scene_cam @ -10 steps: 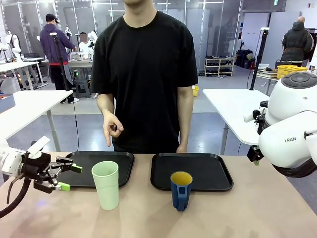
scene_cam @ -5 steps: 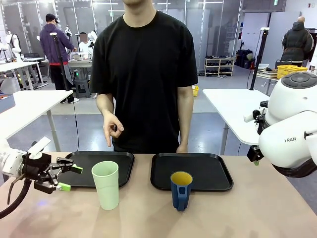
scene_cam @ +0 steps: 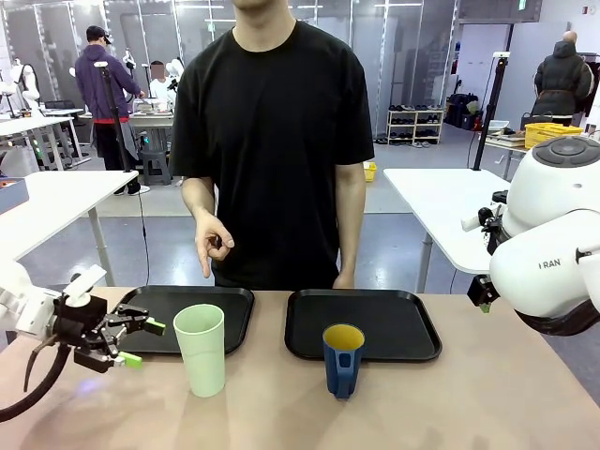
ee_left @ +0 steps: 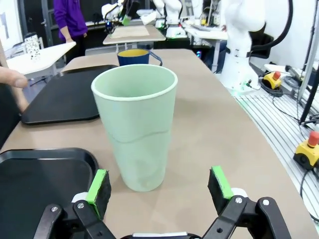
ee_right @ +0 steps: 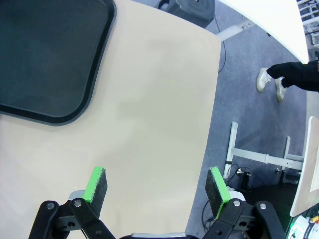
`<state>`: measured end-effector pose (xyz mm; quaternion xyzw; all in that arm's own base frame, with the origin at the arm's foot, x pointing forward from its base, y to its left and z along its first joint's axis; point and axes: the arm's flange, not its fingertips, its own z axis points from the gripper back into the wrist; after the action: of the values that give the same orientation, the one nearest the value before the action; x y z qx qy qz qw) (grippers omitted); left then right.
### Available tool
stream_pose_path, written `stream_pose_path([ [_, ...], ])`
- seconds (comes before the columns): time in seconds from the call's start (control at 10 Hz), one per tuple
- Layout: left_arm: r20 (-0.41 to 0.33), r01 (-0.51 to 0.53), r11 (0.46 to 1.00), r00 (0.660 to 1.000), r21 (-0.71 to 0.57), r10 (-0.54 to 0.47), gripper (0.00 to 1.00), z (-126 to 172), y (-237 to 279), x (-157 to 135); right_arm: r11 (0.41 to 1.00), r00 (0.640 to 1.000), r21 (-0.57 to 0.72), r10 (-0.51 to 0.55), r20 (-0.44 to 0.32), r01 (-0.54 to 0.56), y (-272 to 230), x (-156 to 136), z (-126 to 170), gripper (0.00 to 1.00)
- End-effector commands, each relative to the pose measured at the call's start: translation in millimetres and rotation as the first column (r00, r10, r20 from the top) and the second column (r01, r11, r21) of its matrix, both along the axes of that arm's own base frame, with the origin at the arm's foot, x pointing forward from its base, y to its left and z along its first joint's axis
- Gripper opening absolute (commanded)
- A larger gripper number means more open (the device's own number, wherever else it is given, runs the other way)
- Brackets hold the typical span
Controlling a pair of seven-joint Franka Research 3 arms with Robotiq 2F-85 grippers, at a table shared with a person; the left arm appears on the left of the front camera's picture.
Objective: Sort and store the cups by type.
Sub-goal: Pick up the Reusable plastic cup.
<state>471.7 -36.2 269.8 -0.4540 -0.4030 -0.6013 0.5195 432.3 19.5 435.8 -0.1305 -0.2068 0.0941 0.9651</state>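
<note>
A tall pale green tumbler (scene_cam: 201,349) stands on the tan table in front of the left black tray (scene_cam: 169,302). To its right a shorter dark blue cup (scene_cam: 342,359) with a handle and yellow inside stands before the right black tray (scene_cam: 394,323). My left gripper (scene_cam: 139,342) is open, level with the tumbler and a little to its left, pointing at it. In the left wrist view the tumbler (ee_left: 136,132) stands just beyond the open gripper (ee_left: 159,184), and the blue cup (ee_left: 135,57) peeks out behind it. My right gripper (ee_right: 157,188) is open above bare table.
A person in a black shirt stands at the far side, one hand (scene_cam: 212,242) hanging above the left tray. The right arm's white body (scene_cam: 553,248) is raised at the right edge. The table's edge (ee_right: 212,104) and the floor show in the right wrist view.
My left gripper has moved a little to the right and lower, closer to the green tumbler. The cups, the person and the right arm have stayed where they were.
</note>
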Motion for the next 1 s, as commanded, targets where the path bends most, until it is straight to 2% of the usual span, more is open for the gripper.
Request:
stream_pose_path([
  [0.0, -0.014, 0.030, 0.998, 0.999, -0.047, -0.031, 1.00, -7.3, -3.9, 11.7, 1.000, 1.000, -0.001, 0.000, 0.001, 0.000, -0.2, 0.1, -0.7, 1.00],
  [0.3, -0.048, 0.037, 0.993, 0.998, -0.113, -0.043, 1.00, -25.2, -16.1, 14.5, 1.000, 1.000, -0.001, 0.000, 0.001, 0.000, -0.2, 0.1, -0.7, 1.00],
  [0.9, -0.006, 0.023, 0.986, 1.000, -0.164, -0.024, 1.00, -43.6, -39.2, 18.7, 1.000, 1.000, -0.001, 0.000, 0.001, 0.000, -0.2, 0.1, -0.7, 1.00],
])
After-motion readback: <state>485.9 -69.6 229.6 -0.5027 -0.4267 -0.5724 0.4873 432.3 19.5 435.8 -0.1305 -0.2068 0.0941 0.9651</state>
